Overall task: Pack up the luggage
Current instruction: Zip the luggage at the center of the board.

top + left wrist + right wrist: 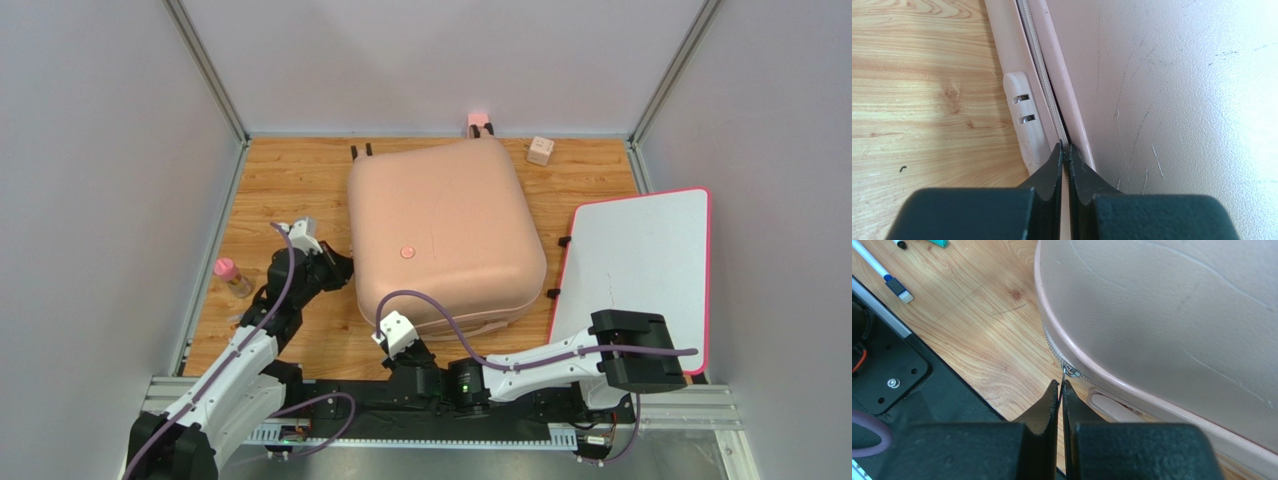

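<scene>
We find the luggage [445, 235] filling centre frame; bare table [290, 190] lies open at upper left, a white board [640, 270] blocks the right, a small bottle [232, 277] the left edge.

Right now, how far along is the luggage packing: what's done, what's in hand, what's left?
Done: the luggage lies with its lid down on the table. In hand: the right hand pinches the zipper pull at the near corner; the left hand is closed on the zipper along the left side. Left: zipping the seam shut; how much is zipped I cannot tell.
</scene>
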Motion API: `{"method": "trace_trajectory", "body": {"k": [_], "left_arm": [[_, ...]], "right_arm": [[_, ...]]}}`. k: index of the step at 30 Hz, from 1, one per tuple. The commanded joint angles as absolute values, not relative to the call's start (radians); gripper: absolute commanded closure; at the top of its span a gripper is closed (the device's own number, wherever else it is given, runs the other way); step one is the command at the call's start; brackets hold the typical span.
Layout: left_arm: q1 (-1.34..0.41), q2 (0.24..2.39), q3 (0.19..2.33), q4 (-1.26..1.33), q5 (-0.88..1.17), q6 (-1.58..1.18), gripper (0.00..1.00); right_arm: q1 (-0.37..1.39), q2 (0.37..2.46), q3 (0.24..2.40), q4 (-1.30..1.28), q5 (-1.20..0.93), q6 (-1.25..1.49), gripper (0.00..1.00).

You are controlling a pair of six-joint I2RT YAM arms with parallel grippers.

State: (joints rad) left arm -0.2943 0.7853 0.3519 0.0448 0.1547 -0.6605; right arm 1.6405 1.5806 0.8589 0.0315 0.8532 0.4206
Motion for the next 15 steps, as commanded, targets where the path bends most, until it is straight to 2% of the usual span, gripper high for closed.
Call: {"method": "trace_trajectory", "body": {"k": [1,8,15], "left_arm": [[-0.377,0.772,0.348,0.074,0.377,-0.707,1.0],[-0.41,0.752,0.33,0.1,0.388,-0.703,1.0],[-0.428,0.738,0.319,0.12,0.419,-0.69,1.0]], "right_arm": [[1.675,1.56,0.939,0.16,0.726,0.385,1.0],[1.675,1.58,1.014,0.098,0.612,0.364,1.0],[1.677,1.591,1.054,0.072,0.607,0.393,1.0]]}}
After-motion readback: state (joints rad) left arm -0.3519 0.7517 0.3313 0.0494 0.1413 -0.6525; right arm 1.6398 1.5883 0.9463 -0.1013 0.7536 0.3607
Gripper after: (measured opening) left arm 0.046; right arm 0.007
